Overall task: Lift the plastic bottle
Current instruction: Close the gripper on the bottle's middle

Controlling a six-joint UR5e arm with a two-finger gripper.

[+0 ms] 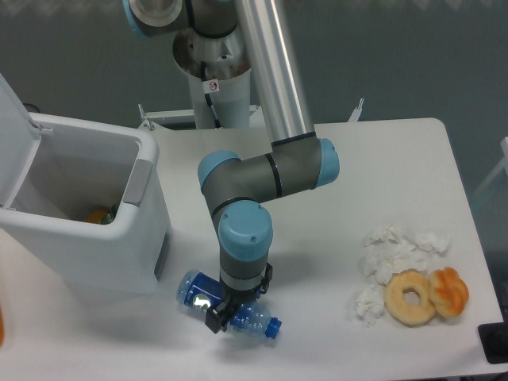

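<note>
At front of counter, beside bin: bottle lies flat, long axis left-right, cap toward right. Claw directly over bottle's middle, fingers straddling across axis. Closed on it or not: cannot tell. Doughnut well apart.

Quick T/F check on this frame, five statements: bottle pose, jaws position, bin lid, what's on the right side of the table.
1. The plastic bottle lies on its side on the table. True.
2. The gripper hangs high above the bottle, well clear of it. False: it is down at the bottle, covering its middle; whether the jaws are closed on it cannot be told.
3. The white bin has its lid shut. False: the lid is up and something orange shows inside.
4. A doughnut lies beside crumpled tissue. True.
5. The bottle's cap points toward the bin. False: it points right, away from it.
</note>
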